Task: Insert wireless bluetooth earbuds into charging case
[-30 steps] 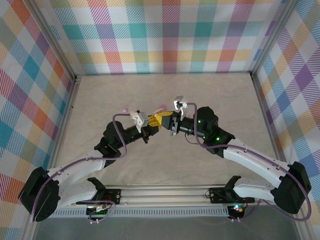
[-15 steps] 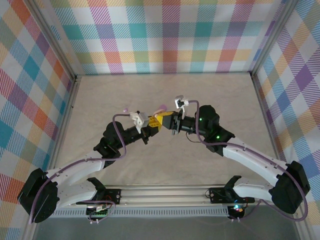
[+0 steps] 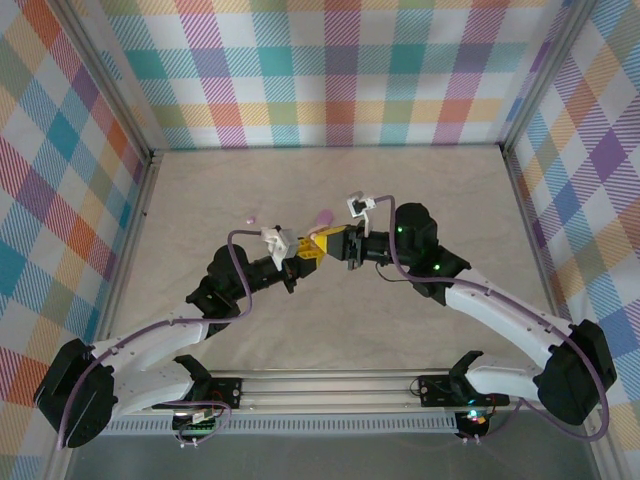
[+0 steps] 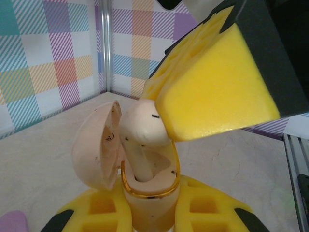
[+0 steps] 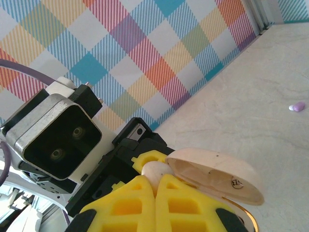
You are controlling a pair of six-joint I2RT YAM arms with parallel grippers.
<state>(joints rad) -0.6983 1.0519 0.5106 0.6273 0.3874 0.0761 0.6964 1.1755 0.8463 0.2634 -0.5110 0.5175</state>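
- A loose purple earbud (image 3: 250,220) lies on the surface (image 3: 200,190), left of both claws and well apart from them. The right wrist view also has it, small at its right edge.
- The left claw (image 3: 298,265) reaches in from the near left. From above, its load is hard to make out. Its own wrist view shows the yellow fingers (image 4: 104,208) clamped on the sides of an upright cream case (image 4: 149,193).
- The case lid (image 4: 94,145) stands swung open to the left, with a gold rim around the case mouth.
- A cream earbud (image 4: 142,128) sits at the mouth, head up and stem down inside the case.
- The right claw (image 3: 335,243) meets the left one tip to tip at mid-surface. Its wrist view shows the two yellow fingers (image 5: 130,203) pressed together, pinching the earbud's pale head at their tips.
- Just beyond the claws, on the far side, lies a small pinkish-purple object (image 3: 322,216), too small to identify.
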